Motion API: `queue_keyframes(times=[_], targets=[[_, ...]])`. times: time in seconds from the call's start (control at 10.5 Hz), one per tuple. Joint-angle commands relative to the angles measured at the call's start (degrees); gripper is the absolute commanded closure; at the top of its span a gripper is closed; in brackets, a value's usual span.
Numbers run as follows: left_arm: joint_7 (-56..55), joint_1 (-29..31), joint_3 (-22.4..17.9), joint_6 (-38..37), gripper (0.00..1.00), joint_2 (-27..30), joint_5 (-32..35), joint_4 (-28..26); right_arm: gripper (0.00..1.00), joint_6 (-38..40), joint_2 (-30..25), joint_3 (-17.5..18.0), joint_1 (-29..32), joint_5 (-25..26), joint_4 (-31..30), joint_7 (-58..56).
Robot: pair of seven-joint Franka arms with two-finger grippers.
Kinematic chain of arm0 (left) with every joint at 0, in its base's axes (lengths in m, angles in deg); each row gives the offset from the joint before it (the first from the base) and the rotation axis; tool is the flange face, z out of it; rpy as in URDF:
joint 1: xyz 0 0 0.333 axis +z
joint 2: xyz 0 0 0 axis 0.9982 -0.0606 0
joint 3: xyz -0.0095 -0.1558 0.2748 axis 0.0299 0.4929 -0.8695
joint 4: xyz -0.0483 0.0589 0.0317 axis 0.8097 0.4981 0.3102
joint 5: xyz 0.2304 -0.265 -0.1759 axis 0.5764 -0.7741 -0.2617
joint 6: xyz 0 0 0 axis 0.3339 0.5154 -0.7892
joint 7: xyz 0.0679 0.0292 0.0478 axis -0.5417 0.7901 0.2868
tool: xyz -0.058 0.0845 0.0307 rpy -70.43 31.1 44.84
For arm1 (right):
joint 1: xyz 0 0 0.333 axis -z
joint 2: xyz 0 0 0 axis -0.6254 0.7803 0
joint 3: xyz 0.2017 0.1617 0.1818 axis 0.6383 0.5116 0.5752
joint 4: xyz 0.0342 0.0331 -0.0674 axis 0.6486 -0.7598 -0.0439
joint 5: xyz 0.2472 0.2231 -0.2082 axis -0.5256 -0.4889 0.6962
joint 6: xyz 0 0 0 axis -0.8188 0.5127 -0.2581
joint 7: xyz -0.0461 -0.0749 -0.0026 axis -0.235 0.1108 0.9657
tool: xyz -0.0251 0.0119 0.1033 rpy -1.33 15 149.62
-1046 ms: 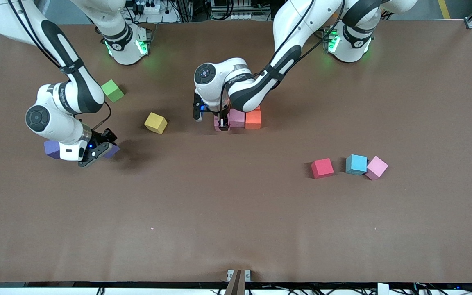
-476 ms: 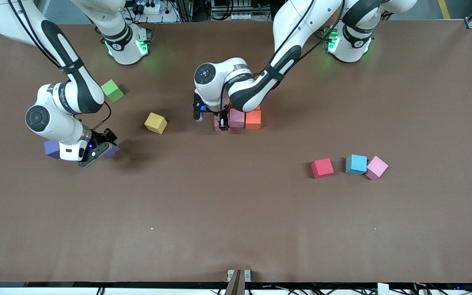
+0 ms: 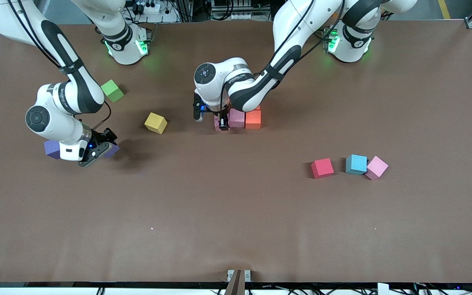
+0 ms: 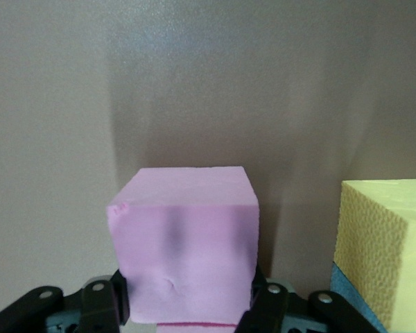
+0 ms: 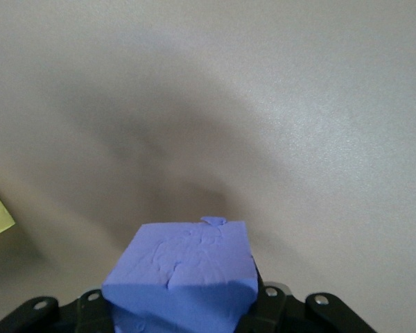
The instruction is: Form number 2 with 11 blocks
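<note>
At mid-table my left gripper (image 3: 221, 123) is shut on a pink block (image 3: 218, 123) (image 4: 184, 243), in line with a second pink block (image 3: 237, 118) and an orange block (image 3: 253, 119). The left arm hides whatever stands farther from the camera. In the left wrist view, a yellow block (image 4: 385, 250) stands close beside the held pink one, with the left gripper (image 4: 187, 305) clamped on its sides. Toward the right arm's end, my right gripper (image 3: 100, 152) (image 5: 184, 305) is shut on a purple block (image 3: 112, 151) (image 5: 180, 274) just over the table. A finished number 2 is not visible.
Loose on the table are a yellow block (image 3: 155, 123), a lime-green cube (image 3: 112, 90), and a group of red (image 3: 322, 168), light blue (image 3: 356, 164) and pink (image 3: 377, 167) blocks toward the left arm's end. Another purple shape (image 3: 51, 148) shows beside the right wrist.
</note>
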Motion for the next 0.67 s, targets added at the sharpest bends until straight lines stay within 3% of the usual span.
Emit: queue_keyframes(times=[0.0,0.1,0.19,0.57], targets=[[-1.79,-0.25,0.32,0.66,0.76,0.0,1.6,-2.31,0.88,1.0,0.37,0.85,1.51,-0.42,0.93,-0.16],[-1.97,-0.25,0.41,0.66,0.53,0.0,1.6,-2.31,0.88,1.0,0.37,0.85,1.51,-0.42,0.93,-0.08],[-2.4,-0.08,0.41,0.66,0.01,0.09,1.6,-2.48,0.88,1.0,0.37,0.85,1.51,-0.42,1.02,0.01],[-2.5,0.1,0.5,0.66,0.0,0.53,1.51,-2.22,0.88,1.09,0.28,0.94,1.07,-0.42,1.19,2.56]])
